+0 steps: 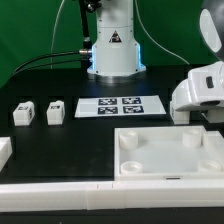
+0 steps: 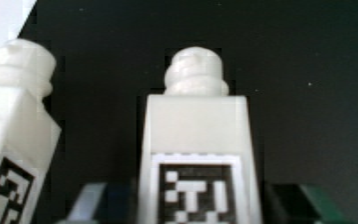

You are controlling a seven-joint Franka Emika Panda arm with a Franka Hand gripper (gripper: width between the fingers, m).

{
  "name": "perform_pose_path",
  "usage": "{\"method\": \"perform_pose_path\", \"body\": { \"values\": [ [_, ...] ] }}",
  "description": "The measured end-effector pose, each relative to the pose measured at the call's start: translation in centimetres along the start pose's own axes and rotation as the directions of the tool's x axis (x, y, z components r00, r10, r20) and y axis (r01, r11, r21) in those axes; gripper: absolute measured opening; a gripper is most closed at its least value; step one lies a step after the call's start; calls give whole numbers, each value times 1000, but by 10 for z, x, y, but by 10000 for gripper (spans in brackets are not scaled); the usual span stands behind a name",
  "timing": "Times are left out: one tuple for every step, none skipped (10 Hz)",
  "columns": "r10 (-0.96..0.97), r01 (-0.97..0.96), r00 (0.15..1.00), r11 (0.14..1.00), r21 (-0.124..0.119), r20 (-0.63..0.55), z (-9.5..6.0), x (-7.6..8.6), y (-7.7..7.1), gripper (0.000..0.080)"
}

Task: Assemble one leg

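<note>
In the wrist view a white leg (image 2: 195,125) with a black-and-white tag lies between my gripper (image 2: 197,203) fingers. The dark fingertips (image 2: 105,205) sit on either side of it with a small gap on each side, so the gripper is open around the leg. A second leg (image 2: 16,110) lies right beside it. In the exterior view my gripper (image 1: 198,112) is low over the table at the right, and it partly hides these two legs. Two more legs (image 1: 22,113) (image 1: 55,111) lie at the exterior view's left.
The marker board (image 1: 120,105) lies mid-table. The large white tray-like piece (image 1: 170,172) with round corner sockets sits at the front right. A white block (image 1: 4,152) is at the left edge, and a long white rail (image 1: 60,192) runs along the front. The robot base (image 1: 112,50) stands behind.
</note>
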State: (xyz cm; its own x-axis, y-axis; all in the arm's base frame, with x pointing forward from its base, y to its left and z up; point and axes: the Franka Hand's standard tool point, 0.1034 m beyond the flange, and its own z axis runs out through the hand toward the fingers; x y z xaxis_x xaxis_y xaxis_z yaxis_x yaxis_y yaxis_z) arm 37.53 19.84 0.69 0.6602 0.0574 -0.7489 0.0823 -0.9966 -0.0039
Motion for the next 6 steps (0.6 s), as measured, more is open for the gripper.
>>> {"method": "perform_pose_path", "body": {
  "values": [
    [0,0,1000,1000,0,0,0,0,0,288],
    [0,0,1000,1000,0,0,0,0,0,288],
    [0,0,1000,1000,0,0,0,0,0,288],
    [0,0,1000,1000,0,0,0,0,0,288],
    [0,0,1000,1000,0,1,-1,-1,1,288],
    [-4,4,1000,1000,1,1,-4,-3,3,288]
  ]
}}
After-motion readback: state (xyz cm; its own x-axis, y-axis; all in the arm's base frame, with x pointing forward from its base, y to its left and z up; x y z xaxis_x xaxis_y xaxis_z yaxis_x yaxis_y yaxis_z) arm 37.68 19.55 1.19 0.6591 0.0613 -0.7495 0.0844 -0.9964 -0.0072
